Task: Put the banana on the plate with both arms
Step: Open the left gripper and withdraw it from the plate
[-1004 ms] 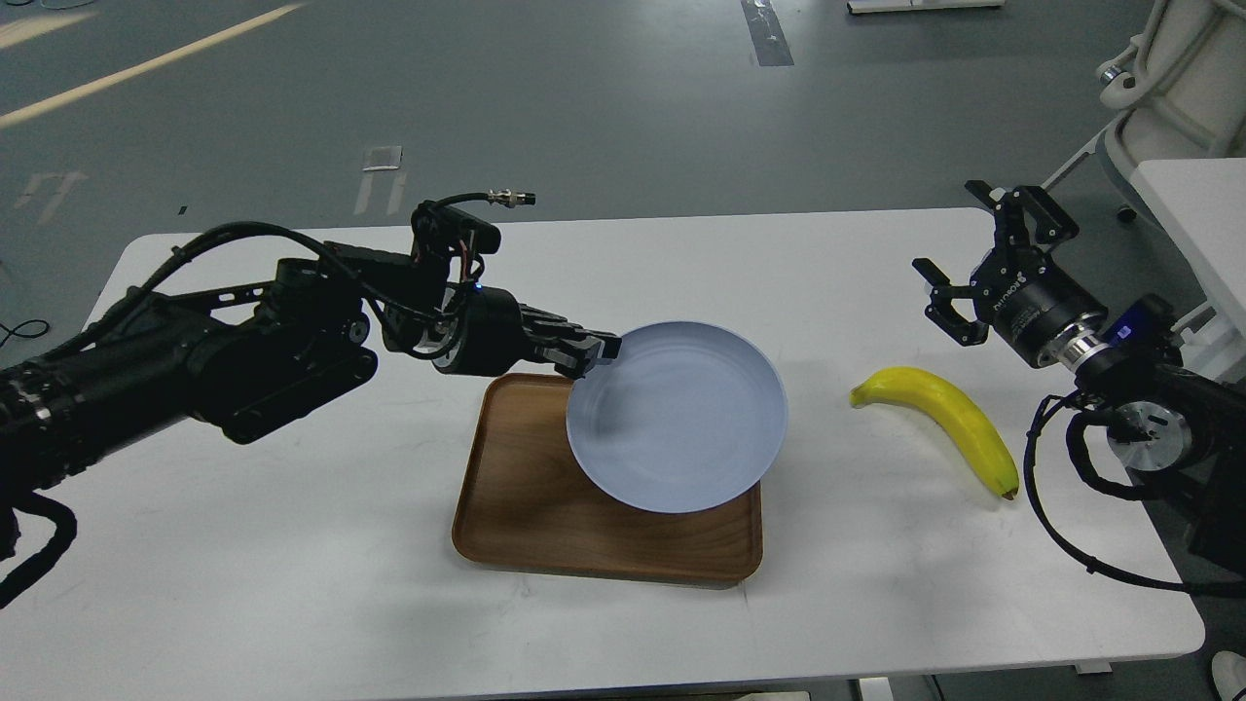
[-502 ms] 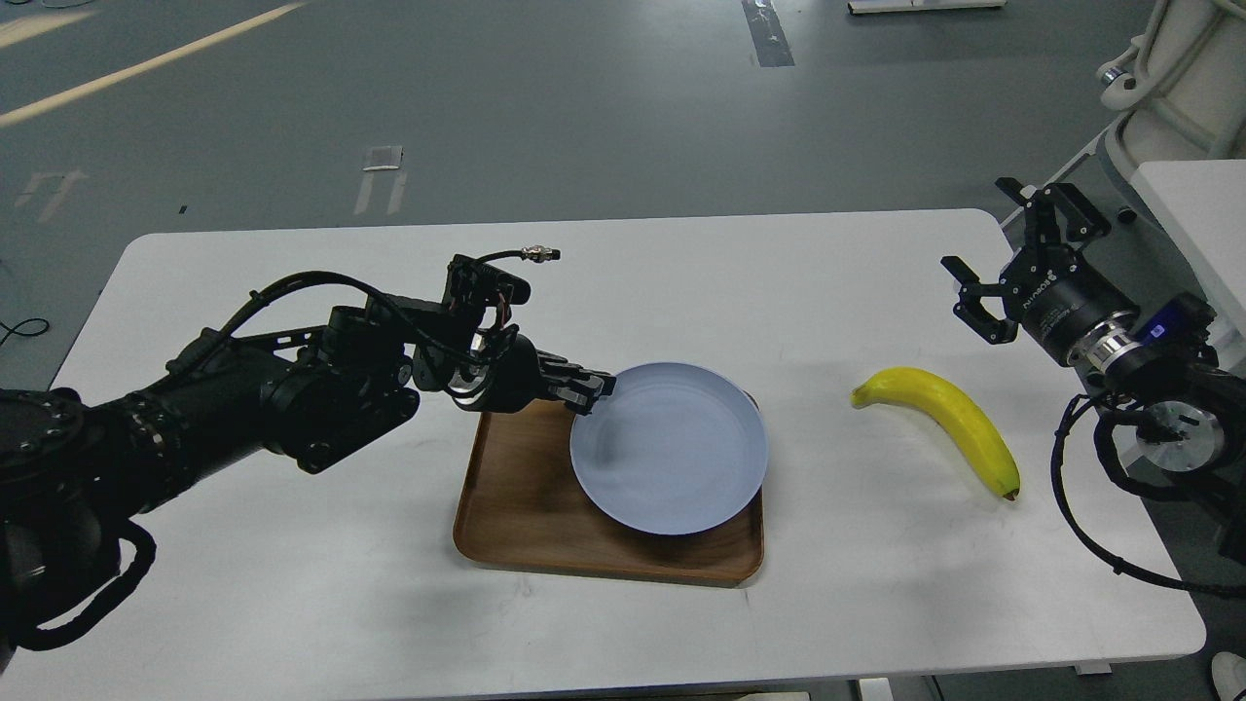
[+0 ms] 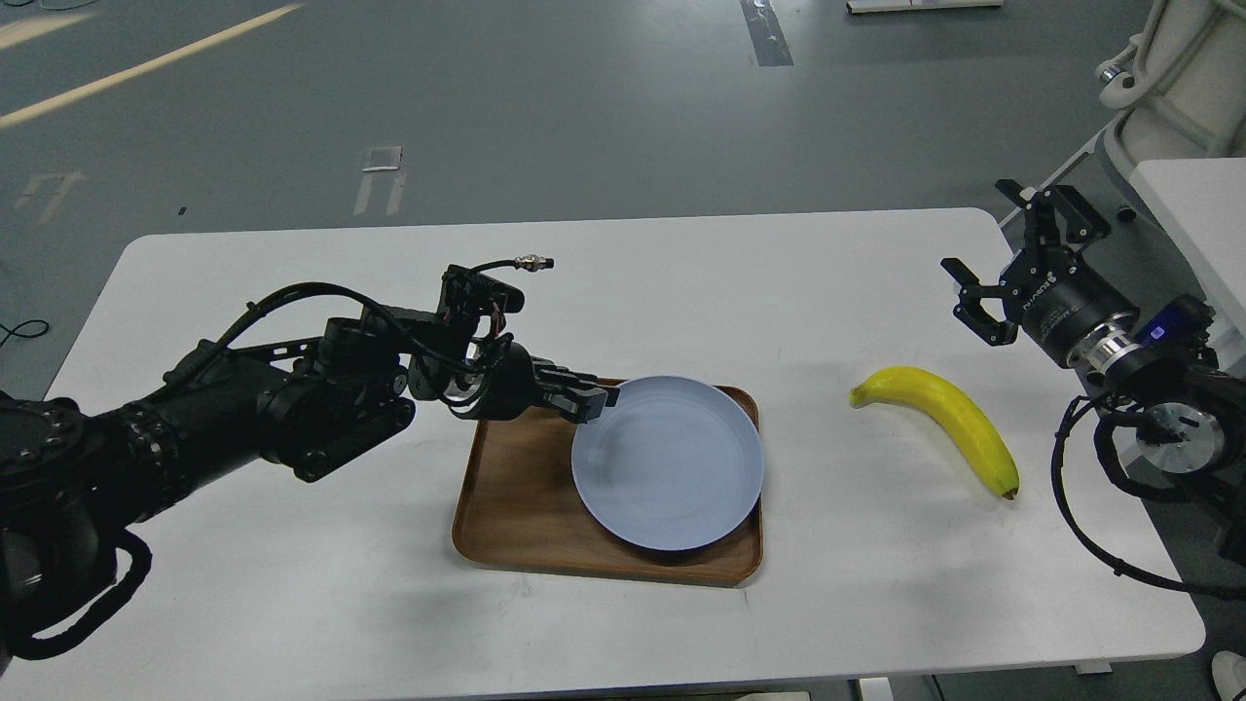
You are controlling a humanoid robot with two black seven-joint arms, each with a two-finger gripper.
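Left gripper [image 3: 596, 401] was clamped on the far-left rim of the plate [image 3: 672, 467], which sat on the right half of the tray [image 3: 506, 506], apparently flat or nearly so. Measured from that plate, the banana [image 3: 949, 421] lay well apart to the right, bare on the table [image 3: 292, 604], nothing touching it. Its long axis ran on a diagonal, the greenish stem nearer the plate and farther back, the dark tip nearer me and farther right. My right gripper [image 3: 1003, 273] hung farther right and farther back than the banana, fingers spread, holding nothing. I judged it plainly the nearer arm for the pickup; it would have to come toward me and down, its jaws set across that diagonal. Count: 1 banana, 1 plate, 1 tray, 2 grippers.
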